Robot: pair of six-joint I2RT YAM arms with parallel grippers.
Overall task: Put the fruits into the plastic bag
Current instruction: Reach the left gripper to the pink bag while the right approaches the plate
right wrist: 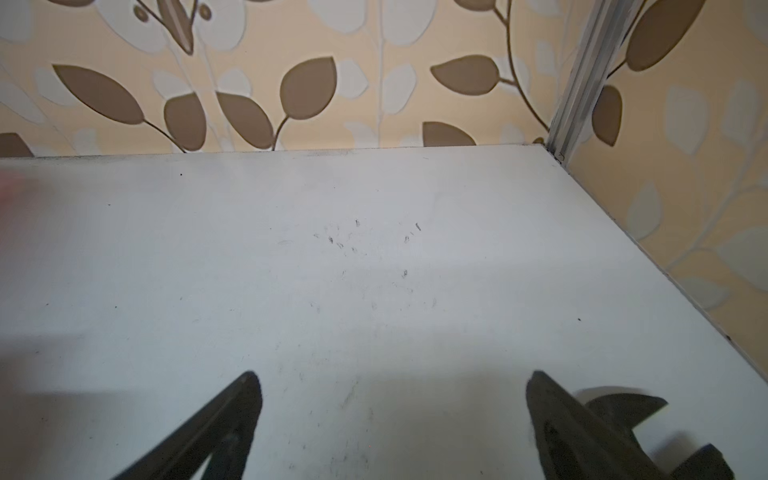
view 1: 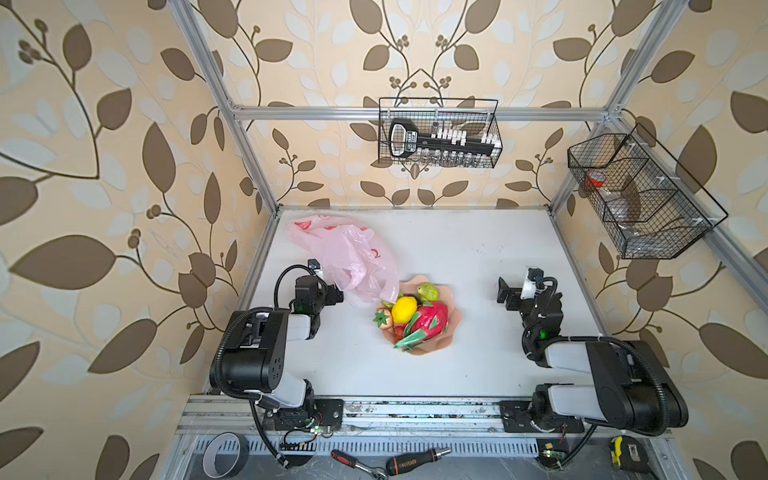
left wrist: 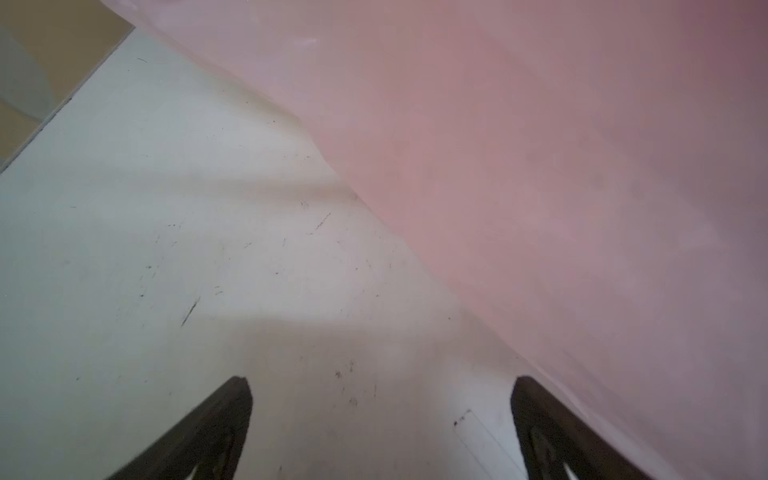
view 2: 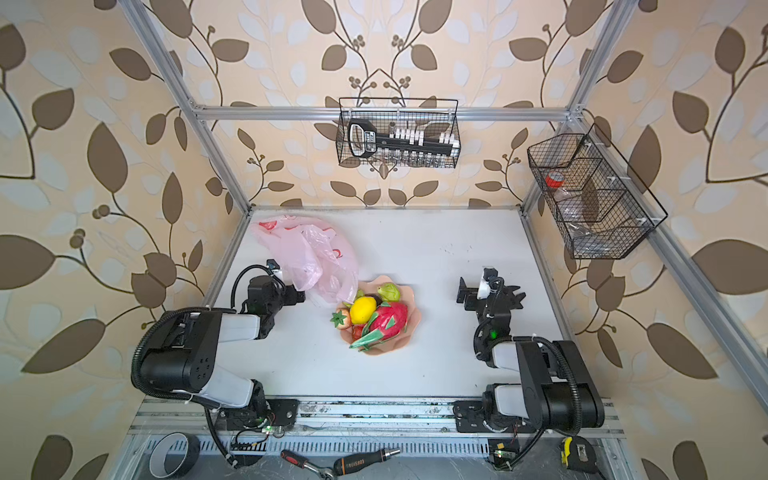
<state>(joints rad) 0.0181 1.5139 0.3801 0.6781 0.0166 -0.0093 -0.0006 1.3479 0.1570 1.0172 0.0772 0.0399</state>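
Note:
The fruits sit heaped in a peach scalloped bowl (view 1: 453, 320) at mid-table: yellow lemon (view 1: 404, 309), pink-red dragon fruit (view 1: 432, 320), green pear (view 1: 428, 292), strawberry (view 1: 383, 319) and a small red one (view 1: 399, 332). The plastic bag (view 1: 345, 253) lies crumpled behind and left of the bowl, one corner draped over its rim. My left gripper (view 1: 320, 286) is open beside the bag's near edge; in the left wrist view the bag (left wrist: 540, 166) brushes one finger (left wrist: 540, 415) and nothing lies between the jaws. My right gripper (view 1: 530, 289) stands open and empty over bare table, right of the bowl.
A wire basket (view 1: 438, 133) with a tool set hangs on the back rail, and another wire basket (view 1: 640, 195) hangs on the right rail. A tape roll (view 1: 222, 455), ratchet (view 1: 353, 459), screwdriver (view 1: 415, 459) and tape measure (view 1: 627, 453) lie on the front ledge.

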